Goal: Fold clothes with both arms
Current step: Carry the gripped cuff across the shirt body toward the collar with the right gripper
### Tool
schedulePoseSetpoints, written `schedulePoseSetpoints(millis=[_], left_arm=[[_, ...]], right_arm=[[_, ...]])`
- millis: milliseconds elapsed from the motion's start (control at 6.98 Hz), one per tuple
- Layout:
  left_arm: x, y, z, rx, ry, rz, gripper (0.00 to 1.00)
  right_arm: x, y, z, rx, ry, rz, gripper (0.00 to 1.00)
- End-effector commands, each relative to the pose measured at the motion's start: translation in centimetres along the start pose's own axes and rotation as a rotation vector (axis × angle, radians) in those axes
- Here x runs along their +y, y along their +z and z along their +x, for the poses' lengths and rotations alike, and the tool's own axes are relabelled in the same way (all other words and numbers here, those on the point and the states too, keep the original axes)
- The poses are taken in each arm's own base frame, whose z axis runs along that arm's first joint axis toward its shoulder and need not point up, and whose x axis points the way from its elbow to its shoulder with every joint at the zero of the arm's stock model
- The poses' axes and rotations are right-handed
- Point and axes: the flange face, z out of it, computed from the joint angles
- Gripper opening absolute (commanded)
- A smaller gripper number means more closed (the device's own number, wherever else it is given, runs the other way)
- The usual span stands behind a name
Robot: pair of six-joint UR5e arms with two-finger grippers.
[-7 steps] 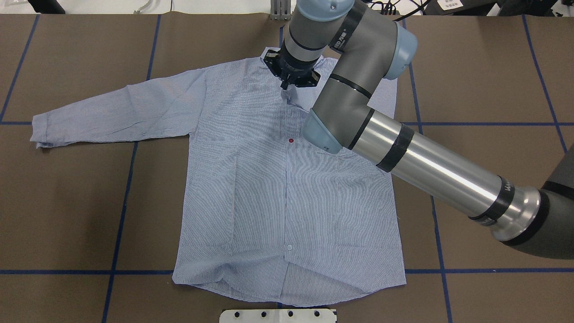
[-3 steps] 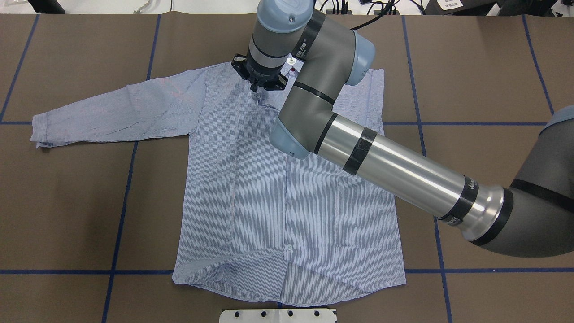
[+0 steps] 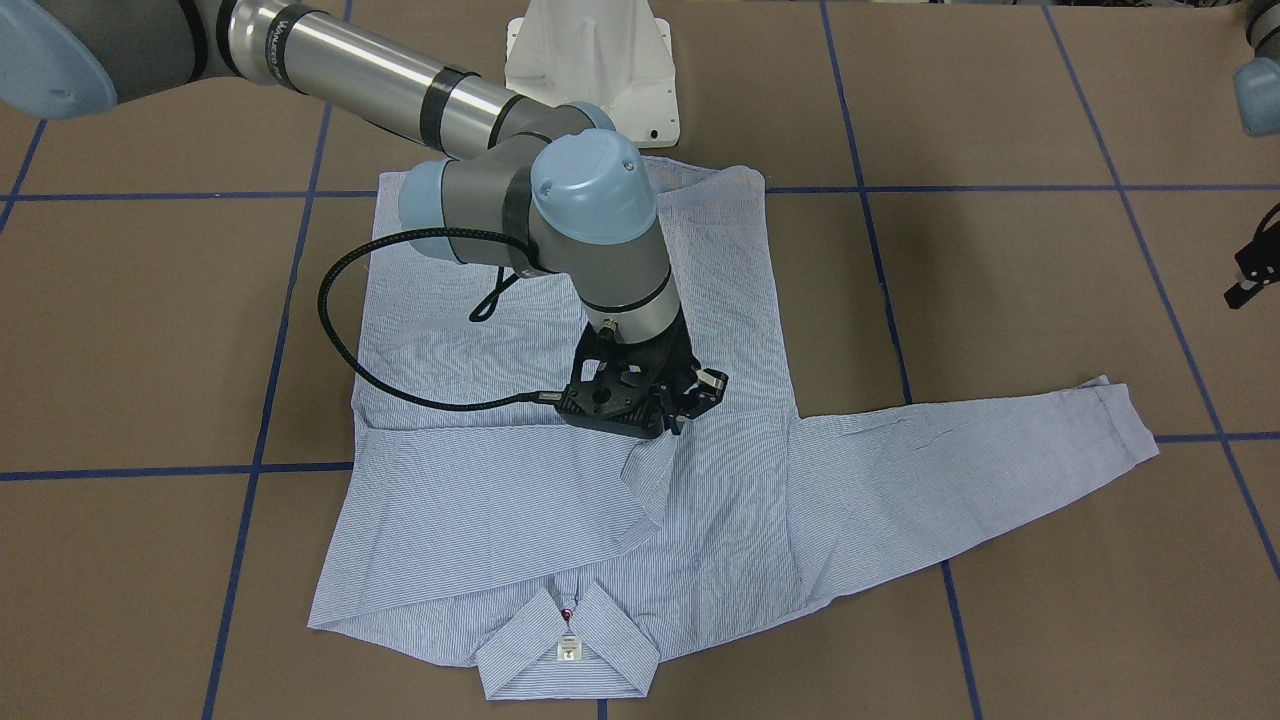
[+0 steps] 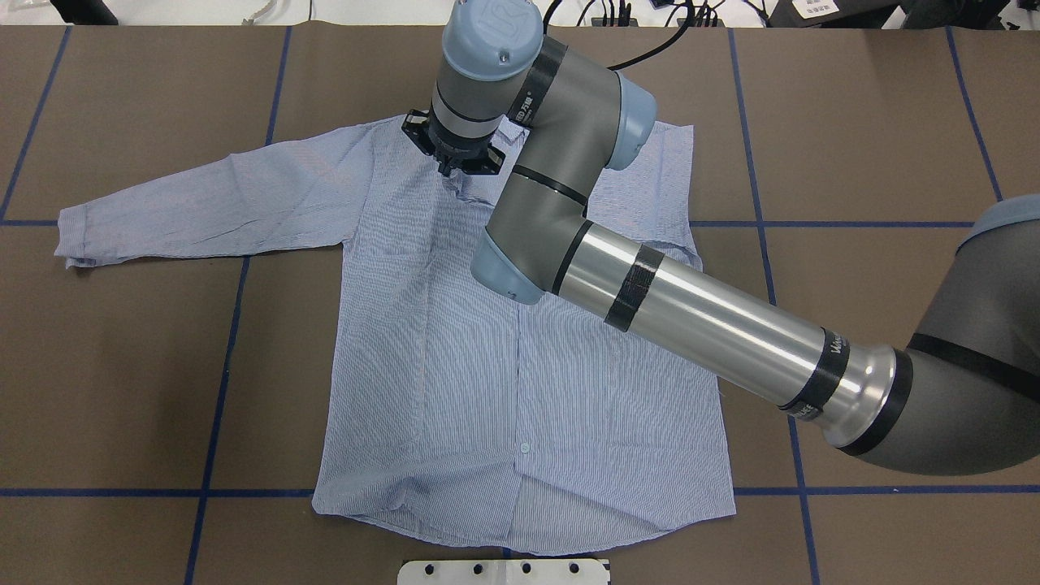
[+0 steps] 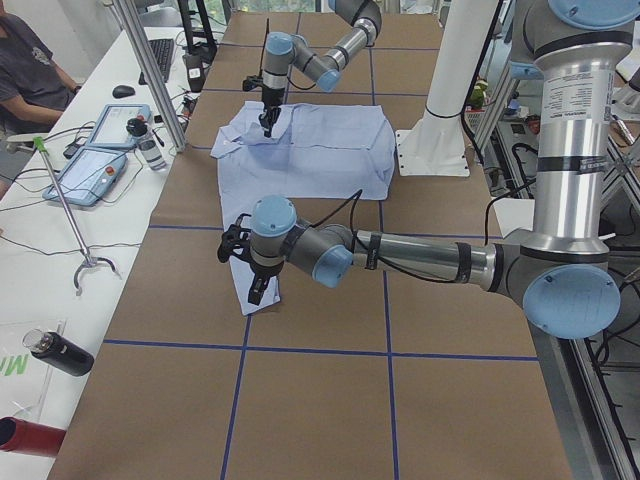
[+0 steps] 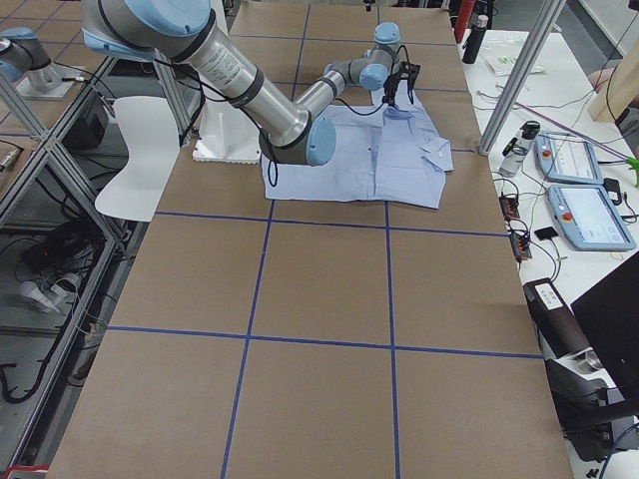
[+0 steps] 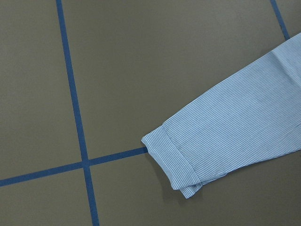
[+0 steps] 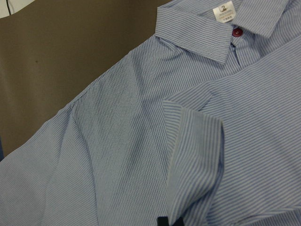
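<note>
Mid-frame, the right gripper [image 3: 672, 428] pinches the shirt's [image 3: 720, 500] folded-over cuff [image 8: 197, 150]. The left gripper [image 5: 257, 293] hangs above the other cuff [image 7: 176, 162]; its jaws are wide open.

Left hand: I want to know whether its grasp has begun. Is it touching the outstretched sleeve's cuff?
Apart. The front-facing view shows bare brown table between the left hand and the cuff of the shirt.
</note>
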Motion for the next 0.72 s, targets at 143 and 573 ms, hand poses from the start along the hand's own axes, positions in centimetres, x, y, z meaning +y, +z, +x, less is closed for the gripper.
schedulePoseSetpoints(millis=[143, 573], left_arm=[[-1.5, 1.9, 2.9, 0.028, 0.015, -0.001, 1.0], [-4.7, 7.3, -0.2, 0.037, 0.025, -0.005, 1.0]], right_arm=[[3.2, 0.4, -2.0, -0.018, 0.075, 0.043, 0.99], [2.0, -0.9, 0.1, -0.023, 0.124, 0.016, 0.99]])
